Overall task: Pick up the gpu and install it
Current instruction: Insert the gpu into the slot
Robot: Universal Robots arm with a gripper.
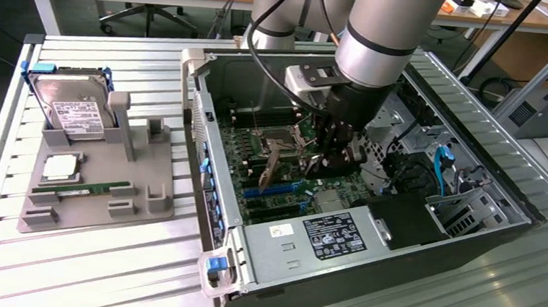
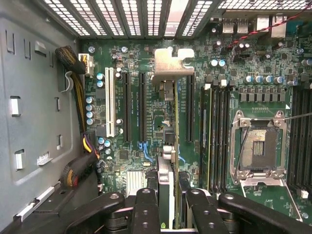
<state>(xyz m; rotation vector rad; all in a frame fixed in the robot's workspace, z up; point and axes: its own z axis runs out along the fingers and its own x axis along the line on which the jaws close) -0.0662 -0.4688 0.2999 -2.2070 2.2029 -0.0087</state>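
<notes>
We are holding the gpu (image 2: 165, 146) edge-on, pinched between the gripper (image 2: 167, 204) fingers, over the motherboard (image 2: 146, 87) inside the computer case (image 1: 246, 267); it appears to be standing above an expansion slot.

Boxy silver hard drive with white label (image 1: 72, 110) upright in grey plastic holder stand (image 1: 127, 187), exterior view's left. Narrow green memory stick (image 1: 80, 191) lies flat on stand, near side. Open black computer case (image 1: 500, 234) right of stand on slatted metal desk (image 1: 83, 270). Grey power supply with label (image 1: 331, 237) at case's near end. Empty CPU socket (image 2: 258, 146) on green motherboard (image 2: 156, 117).
</notes>
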